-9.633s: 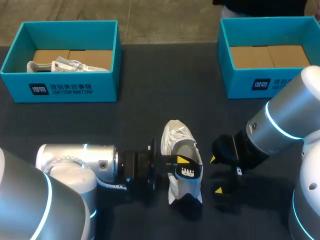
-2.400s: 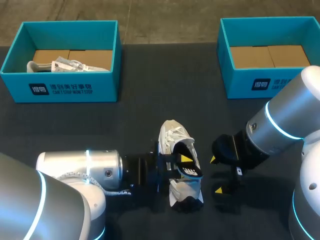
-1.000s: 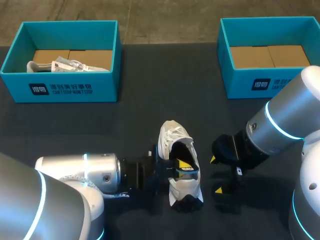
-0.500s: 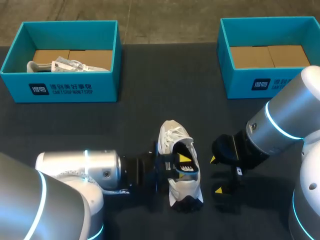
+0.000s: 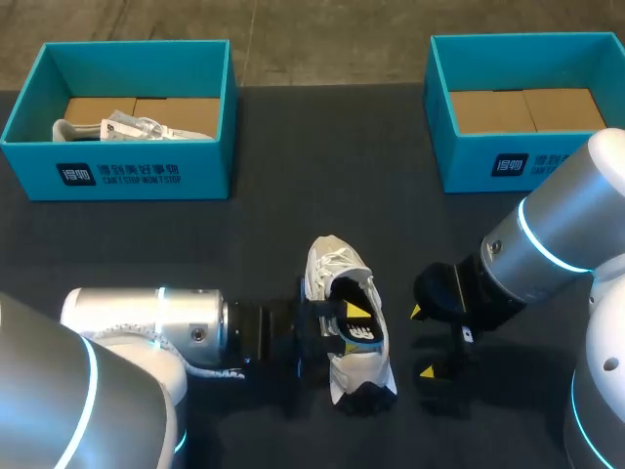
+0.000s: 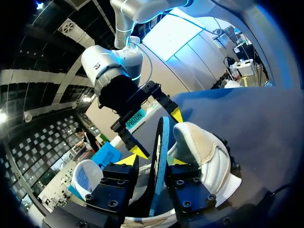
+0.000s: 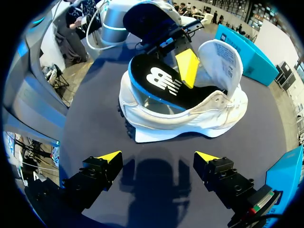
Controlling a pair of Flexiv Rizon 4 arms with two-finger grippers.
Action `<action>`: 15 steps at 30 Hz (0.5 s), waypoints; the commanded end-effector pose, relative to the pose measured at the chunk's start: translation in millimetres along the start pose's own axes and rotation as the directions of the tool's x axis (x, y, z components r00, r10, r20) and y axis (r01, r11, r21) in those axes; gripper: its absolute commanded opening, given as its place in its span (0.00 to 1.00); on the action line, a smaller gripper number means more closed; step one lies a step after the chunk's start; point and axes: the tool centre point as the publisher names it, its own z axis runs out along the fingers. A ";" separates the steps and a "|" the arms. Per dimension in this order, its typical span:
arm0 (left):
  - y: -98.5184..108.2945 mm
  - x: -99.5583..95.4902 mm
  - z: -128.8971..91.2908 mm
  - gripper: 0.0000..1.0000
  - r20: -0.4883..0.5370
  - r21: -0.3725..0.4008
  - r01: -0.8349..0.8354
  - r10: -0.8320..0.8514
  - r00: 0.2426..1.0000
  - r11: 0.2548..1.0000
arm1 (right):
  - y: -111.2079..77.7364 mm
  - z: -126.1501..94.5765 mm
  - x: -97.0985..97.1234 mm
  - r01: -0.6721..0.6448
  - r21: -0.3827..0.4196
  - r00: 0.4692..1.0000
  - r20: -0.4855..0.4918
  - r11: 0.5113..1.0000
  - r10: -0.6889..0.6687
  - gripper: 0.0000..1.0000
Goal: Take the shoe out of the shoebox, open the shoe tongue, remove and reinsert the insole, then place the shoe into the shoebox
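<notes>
Our left gripper [image 5: 354,315] comes in from the lower left of the head view, its jaws partly open and closing around the black insole [image 7: 156,85], which is raised partly out of the white shoe [image 5: 356,366] at lower middle. Our right gripper [image 7: 158,156] sits just right of the shoe, jaws wide apart and clear of it.
</notes>
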 end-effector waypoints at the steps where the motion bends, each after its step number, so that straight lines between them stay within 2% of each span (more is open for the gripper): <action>1: -9.4 2.7 -8.2 0.34 -0.005 -0.010 -0.001 0.001 1.000 1.000 | 0.4 0.8 1.1 0.000 0.002 1.000 0.003 1.000 0.000 1.00; 4: -11.9 4.2 -7.2 0.32 -0.011 -0.020 -0.003 0.003 1.000 1.000 | 0.4 0.8 1.1 0.000 0.002 1.000 0.003 1.000 0.000 1.00; 10: -12.5 6.3 -4.4 0.00 -0.008 -0.064 -0.006 0.006 1.000 0.998 | 0.4 0.8 1.1 0.000 0.002 1.000 0.003 1.000 0.000 1.00; 15: -12.5 7.9 -2.5 0.00 -0.004 -0.058 -0.017 0.017 1.000 0.998 | 0.4 0.8 1.1 0.000 0.002 1.000 0.003 1.000 0.000 1.00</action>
